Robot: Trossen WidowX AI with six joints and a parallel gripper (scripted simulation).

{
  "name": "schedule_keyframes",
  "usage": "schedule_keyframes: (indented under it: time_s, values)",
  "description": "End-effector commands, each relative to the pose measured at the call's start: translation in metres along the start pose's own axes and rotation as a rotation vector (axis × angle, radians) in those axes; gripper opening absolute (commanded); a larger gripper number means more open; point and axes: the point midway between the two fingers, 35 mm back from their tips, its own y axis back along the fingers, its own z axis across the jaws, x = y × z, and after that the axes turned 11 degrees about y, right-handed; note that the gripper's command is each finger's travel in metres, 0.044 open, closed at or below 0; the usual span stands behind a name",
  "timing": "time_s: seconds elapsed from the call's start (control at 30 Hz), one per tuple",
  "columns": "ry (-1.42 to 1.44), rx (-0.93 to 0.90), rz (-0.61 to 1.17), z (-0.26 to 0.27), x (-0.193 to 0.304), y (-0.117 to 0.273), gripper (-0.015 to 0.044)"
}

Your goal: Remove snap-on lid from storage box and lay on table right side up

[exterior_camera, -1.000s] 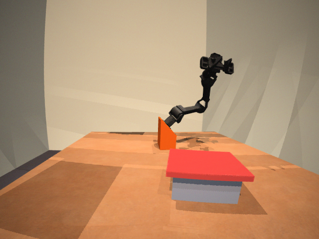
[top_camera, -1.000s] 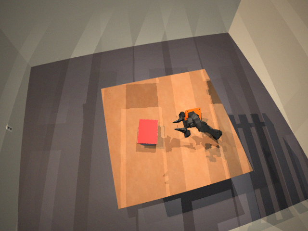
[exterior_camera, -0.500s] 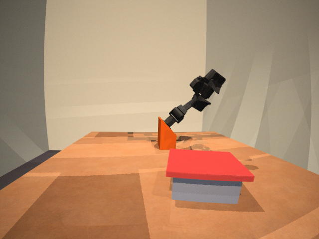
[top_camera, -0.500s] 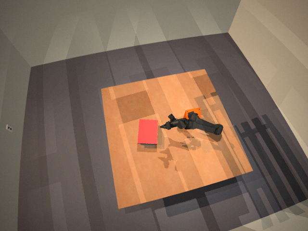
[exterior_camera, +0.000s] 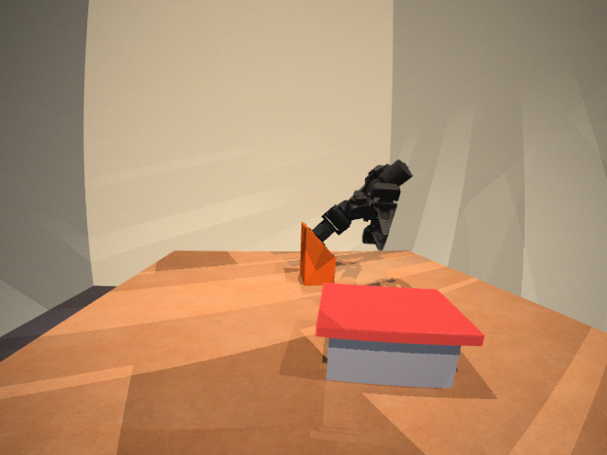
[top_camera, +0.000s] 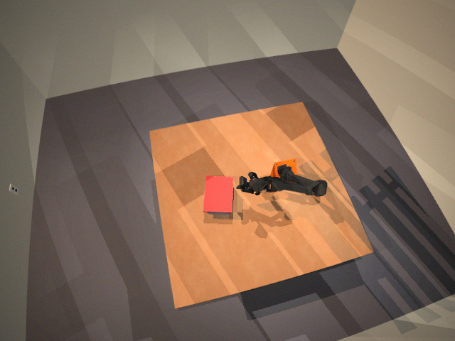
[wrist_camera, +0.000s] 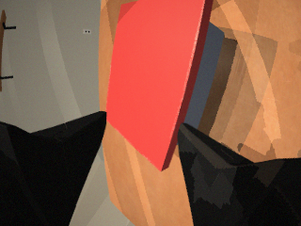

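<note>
The red lid (top_camera: 218,193) (exterior_camera: 392,313) (wrist_camera: 150,71) sits level on top of the grey-blue storage box (exterior_camera: 392,364) (wrist_camera: 207,75), its rim overhanging the walls. The box stands on the table (top_camera: 227,256) (exterior_camera: 220,391). My gripper (top_camera: 239,184) (exterior_camera: 375,244) (wrist_camera: 143,123) is partly open and empty. It is in the air on the arm-base side of the box, pointing downward at a slant and touching nothing. In the wrist view the lid shows tilted beyond the fingertips, its near corner seen between them. The inside of the box is hidden.
The orange arm mount (top_camera: 284,167) (exterior_camera: 316,269) stands on the table behind the gripper, on the side away from the box. In the top view the table's left edge lies beyond the box. Shadow bands cross the table.
</note>
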Motion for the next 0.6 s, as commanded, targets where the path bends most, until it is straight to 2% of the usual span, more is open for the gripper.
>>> schedule_keyframes:
  time_s: [0.0,0.13,0.3,0.57]
  values:
    - [0.001,-0.001,0.0,0.0,0.0,0.0,0.0235]
    - [-0.019,0.012,-0.007,-0.009,-0.001,-0.006,0.0235]
    - [-0.021,0.012,-0.005,-0.042,0.006,-0.033,0.0235]
    - [-0.021,0.011,-0.004,-0.043,0.007,-0.037,0.0235]
